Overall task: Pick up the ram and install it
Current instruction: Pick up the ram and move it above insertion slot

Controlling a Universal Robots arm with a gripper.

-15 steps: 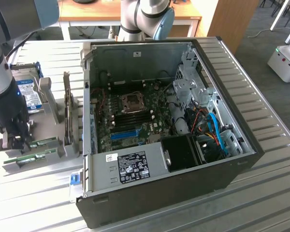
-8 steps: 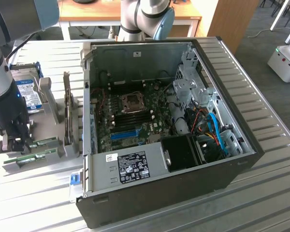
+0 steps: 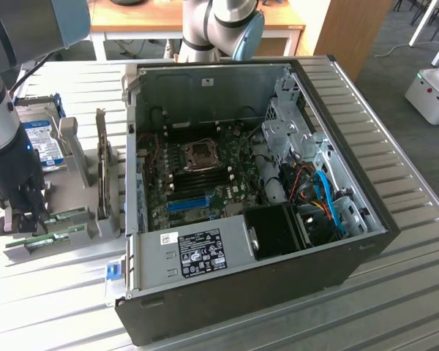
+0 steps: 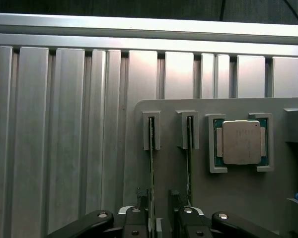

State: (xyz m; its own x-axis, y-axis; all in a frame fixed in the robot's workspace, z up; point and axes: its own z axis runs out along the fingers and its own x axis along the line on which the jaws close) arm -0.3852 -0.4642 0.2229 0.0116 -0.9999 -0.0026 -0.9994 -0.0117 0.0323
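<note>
— Starting with the pincer [image 4: 158, 198]: pinching anything?

— Pinching nothing. Spread wide, straddling the ram [image 4: 152, 158] with fingers [image 4: 137, 214] on both sides. Sitting nearer one finger than the other; touching or not, cannot tell.

— Placing the ram where, exactly?

— On edge in a narrow slot of the grey holder [image 4: 228, 198], set on the ribbed metal tabletop [image 4: 64, 148], outside the computer case [image 3: 278, 289].

— Crowded by anything?

— Crowded by a second stick [image 4: 189, 153], standing on edge in the neighbouring slot, parallel, just beside the outer face of one finger. Flanked further along by a processor chip [image 4: 241, 141] lying flat in its own square pocket.

— And seen from off the arm?

— Hanging low over the holder at the exterior view's left. Backed by a silver hard drive [image 3: 40, 139] with a blue-white label, propped up behind. Neighboured by a dark card [image 3: 101, 168] standing on edge between holder and case.

— Separated from the board by what?

— By the case's upright metal side wall [image 3: 132, 183]. Beyond that, lying open: a motherboard [image 3: 230, 191] with a bare processor socket [image 3: 200, 153], dark long slots [image 3: 201, 178] just below, a long blue slot [image 3: 189, 204], a labelled power supply [image 3: 197, 252] at the near edge, and blue and red cables [image 3: 322, 194] bunched toward the exterior view's right.
</note>
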